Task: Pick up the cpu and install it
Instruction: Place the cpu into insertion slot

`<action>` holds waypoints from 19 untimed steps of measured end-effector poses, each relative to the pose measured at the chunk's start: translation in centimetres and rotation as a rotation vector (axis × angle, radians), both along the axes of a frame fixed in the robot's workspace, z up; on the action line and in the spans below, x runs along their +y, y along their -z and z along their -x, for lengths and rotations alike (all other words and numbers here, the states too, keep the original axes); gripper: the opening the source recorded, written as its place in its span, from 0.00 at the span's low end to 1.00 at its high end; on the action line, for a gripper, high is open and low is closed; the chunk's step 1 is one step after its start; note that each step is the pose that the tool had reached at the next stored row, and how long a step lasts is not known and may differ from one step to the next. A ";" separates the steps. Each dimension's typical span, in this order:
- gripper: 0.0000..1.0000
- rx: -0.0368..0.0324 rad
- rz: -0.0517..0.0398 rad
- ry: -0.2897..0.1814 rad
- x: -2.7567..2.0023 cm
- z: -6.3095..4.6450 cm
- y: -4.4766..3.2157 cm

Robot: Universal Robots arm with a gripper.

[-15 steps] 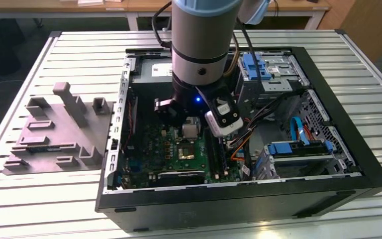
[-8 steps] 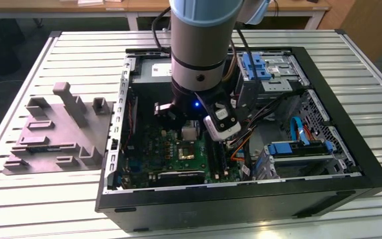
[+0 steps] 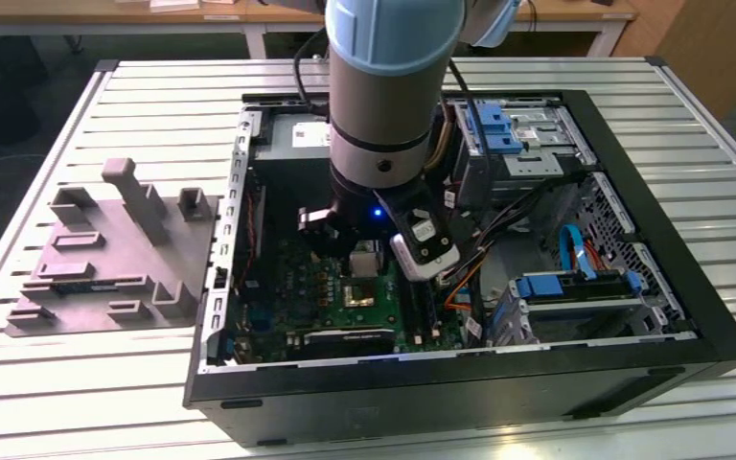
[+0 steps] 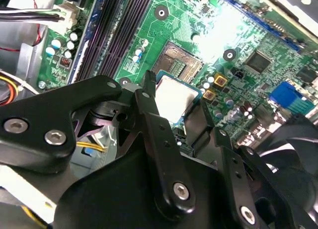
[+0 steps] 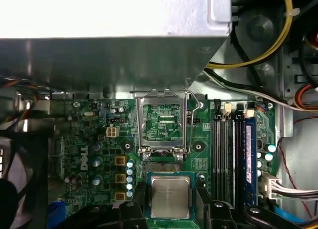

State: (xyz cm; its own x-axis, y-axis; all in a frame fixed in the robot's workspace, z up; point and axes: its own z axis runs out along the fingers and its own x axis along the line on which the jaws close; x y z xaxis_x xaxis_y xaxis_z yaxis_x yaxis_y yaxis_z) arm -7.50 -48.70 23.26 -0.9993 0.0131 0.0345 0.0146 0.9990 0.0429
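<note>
The cpu [image 5: 170, 195], a small square chip with a dull silver top, sits between my gripper's [image 5: 170, 209] black fingers [image 5: 138, 201], which are shut on its two opposite edges. It hangs just above the green motherboard [image 5: 89, 154], beside the socket, whose metal frame [image 5: 161, 120] stands flipped open. In the second wrist view the cpu [image 4: 175, 95] shows pale between the fingers [image 4: 149, 107], with the socket's contact field [image 4: 177, 62] right beyond it. In the exterior view my gripper [image 3: 363, 261] is lowered inside the open computer case [image 3: 675, 278], over the board.
A grey moulded fixture with upright posts [image 3: 112, 259] lies on the slatted table at the exterior view's left. Inside the case, memory slots [image 5: 231, 149], cables [image 5: 258, 55], blue drive carriers [image 3: 573, 285] and a metal housing [image 5: 114, 50] crowd the board.
</note>
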 end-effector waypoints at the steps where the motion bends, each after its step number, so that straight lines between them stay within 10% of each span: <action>1: 0.47 -0.0001 -0.0002 0.000 0.00 0.0 0.18; 19: 0.47 0.0002 -0.0001 0.000 0.00 0.0 0.84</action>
